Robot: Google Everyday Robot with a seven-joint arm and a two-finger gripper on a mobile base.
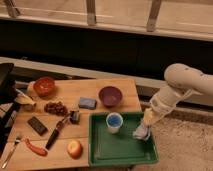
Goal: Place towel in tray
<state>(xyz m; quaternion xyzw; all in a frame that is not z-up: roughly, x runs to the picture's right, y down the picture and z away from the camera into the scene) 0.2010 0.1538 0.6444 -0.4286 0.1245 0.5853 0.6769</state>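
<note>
The gripper (pixel 144 131) hangs at the green tray's (pixel 123 151) three o'clock rim — fingers opening around the towel (pixel 141 134), low for release.

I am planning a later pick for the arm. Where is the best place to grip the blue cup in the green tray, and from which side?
Probably by its rim, from above. The blue cup stands upright with its mouth open, inside the green tray, whose raised walls hinder a low side approach. The gripper hangs over the tray's right edge with the towel, so the right side is crowded.
</note>
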